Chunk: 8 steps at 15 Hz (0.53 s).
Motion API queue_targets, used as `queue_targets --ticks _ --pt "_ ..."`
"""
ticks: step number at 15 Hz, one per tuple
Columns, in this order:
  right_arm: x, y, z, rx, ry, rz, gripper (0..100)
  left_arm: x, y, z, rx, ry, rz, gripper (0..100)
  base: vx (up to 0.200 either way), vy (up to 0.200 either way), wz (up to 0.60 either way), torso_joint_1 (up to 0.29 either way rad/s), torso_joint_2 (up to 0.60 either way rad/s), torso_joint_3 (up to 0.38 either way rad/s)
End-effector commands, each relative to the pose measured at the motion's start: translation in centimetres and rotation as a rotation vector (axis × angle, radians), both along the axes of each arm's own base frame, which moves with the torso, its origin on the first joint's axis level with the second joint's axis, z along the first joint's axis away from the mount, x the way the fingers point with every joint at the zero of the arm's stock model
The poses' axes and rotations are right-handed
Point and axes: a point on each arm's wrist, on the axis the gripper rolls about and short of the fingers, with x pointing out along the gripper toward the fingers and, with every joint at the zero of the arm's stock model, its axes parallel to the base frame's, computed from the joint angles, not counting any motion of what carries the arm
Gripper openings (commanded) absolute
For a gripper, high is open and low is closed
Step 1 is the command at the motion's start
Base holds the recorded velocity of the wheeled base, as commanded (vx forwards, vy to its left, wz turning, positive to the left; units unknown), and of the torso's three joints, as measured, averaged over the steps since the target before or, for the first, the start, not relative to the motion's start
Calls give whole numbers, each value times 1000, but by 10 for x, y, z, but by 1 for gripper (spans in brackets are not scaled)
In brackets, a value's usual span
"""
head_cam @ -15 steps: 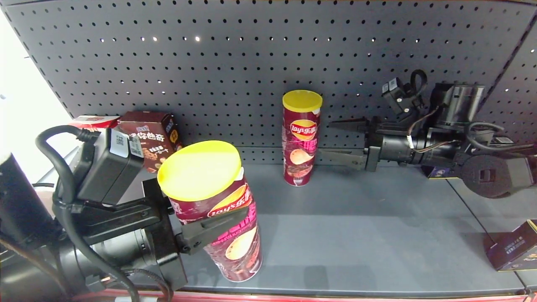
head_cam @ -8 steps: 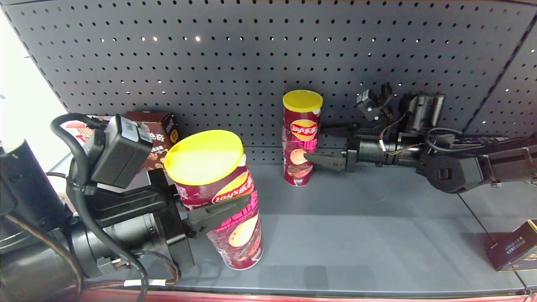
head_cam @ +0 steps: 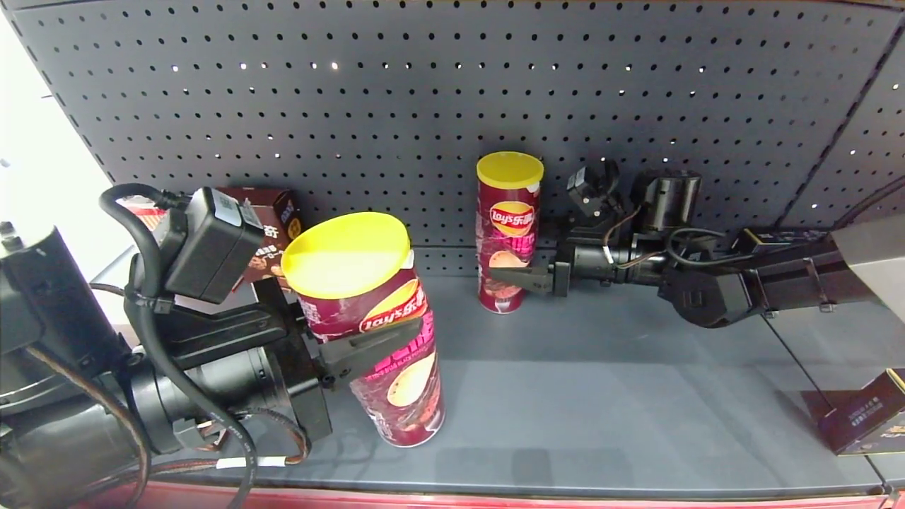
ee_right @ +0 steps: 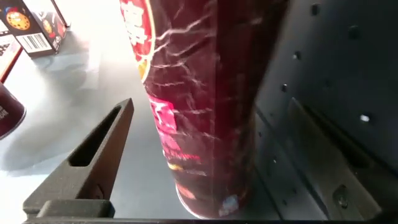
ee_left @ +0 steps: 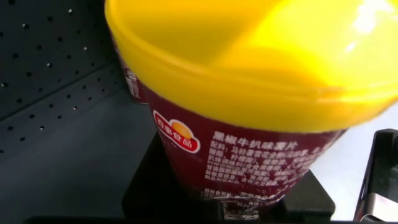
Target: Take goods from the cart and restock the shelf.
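Observation:
A maroon chips can [head_cam: 406,385] with a yellow lid [ee_left: 249,56] leans near the front of the grey shelf [head_cam: 601,396]. My left gripper [head_cam: 368,314] is shut on its upper body. I cannot tell whether its base touches the shelf. A second, identical can [head_cam: 509,212] stands upright against the pegboard. My right gripper [head_cam: 515,251] is open around its lower half, one finger [ee_right: 87,168] in front and apart from it, the other finger [ee_right: 329,155] behind along the pegboard. In the right wrist view this can [ee_right: 199,106] stands between the fingers.
A brown biscuit box [head_cam: 283,212] stands at the back left, behind my left wrist. A dark box [head_cam: 859,417] lies at the front right. The pegboard wall [head_cam: 424,92] closes the back. Open shelf floor lies between the two cans and to the right front.
My right gripper has moved left along the back wall and now straddles the back can. My left arm has pushed the held can slightly farther in over the shelf.

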Motion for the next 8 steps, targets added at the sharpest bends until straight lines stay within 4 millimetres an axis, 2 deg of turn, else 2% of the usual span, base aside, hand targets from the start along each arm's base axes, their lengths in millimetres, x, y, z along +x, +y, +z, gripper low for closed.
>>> queue_targets --ticks 1,3,4,8 --pt "3 4 -8 -7 14 2 100 0 0 0 1 1 0 0 0 0 0 0 0 0" --pt "4 10 -14 -11 23 13 100 0 0 0 0 0 0 0 0 0 0 0 0 0" --pt "6 12 -17 -6 12 17 0 0 0 0 0 0 0 0 0 0 0 0 0 0" --pt "3 16 -16 7 -6 29 0 0 0 2 -5 -8 1 0 0 0 0 0 0 0"
